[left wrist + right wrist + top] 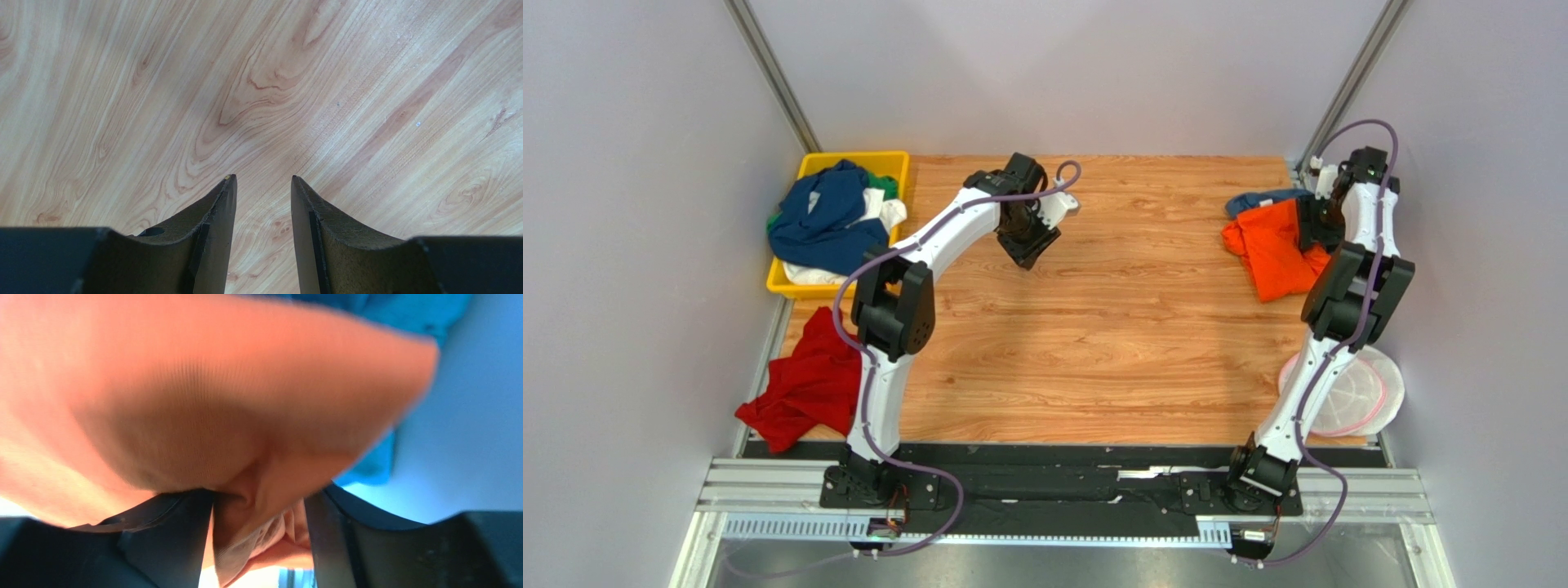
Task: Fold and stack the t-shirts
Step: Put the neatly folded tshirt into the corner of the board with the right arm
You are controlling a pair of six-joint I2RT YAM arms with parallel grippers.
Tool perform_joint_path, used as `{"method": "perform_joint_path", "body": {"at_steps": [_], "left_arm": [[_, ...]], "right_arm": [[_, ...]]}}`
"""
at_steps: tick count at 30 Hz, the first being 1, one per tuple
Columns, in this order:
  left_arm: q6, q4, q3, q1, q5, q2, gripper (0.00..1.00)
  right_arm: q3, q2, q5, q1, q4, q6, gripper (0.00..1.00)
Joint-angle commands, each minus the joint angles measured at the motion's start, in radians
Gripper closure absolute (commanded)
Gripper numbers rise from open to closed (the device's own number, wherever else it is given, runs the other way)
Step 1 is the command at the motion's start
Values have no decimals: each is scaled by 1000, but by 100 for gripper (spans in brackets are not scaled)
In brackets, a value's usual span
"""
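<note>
Got orange t-shirt [202, 398] fold pinched in right gripper [261, 505], nothing in partly open left gripper [263, 184]. Looks soft, light, floppy; probably better grabbed at 2 shoulder corners.

Close to the right wrist lens, the orange t-shirt [202, 404] is a blur running off the top and left edges. It swallows the fingertips of the right end effector [259, 499] and hides most of the steel-blue t-shirt [374, 465]. From above, the left arm [891, 306] hides part of the red t-shirt [799, 386], and the navy t-shirt [824, 221] buries most of the white t-shirt [811, 275] and green t-shirt [882, 186].
</note>
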Motion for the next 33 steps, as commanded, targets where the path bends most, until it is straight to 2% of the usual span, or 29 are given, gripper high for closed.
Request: {"method": "perform_joint_path", "body": {"at_steps": [1,14,22,24,25,26,28,33], "left_arm": [[20,-10,1,-6,3,-3,53],[25,16,-37,-6,-10,-32,54],[-6,117,-103,-6,-100,-126,54],[-19,198,-170,-6,-147,-173,53],[-36,227,-196,-6,-164,-225,52],[-43,258,-250,-4,-171,-254,51],[-64,342,-302,-4,-233,-340,48],[-99,440,-419,-4,-335,-479,27]], "right_arm": [[-36,-109,119,4,87,-21,39],[-111,-193,291,4,226,-57,35],[-267,-352,286,3,292,-54,34],[-318,-446,244,4,298,-28,31],[-367,-481,223,6,300,-14,5],[-395,-553,168,4,297,3,0],[-455,-619,109,12,266,46,0],[-568,-852,-136,70,225,144,0]]}}
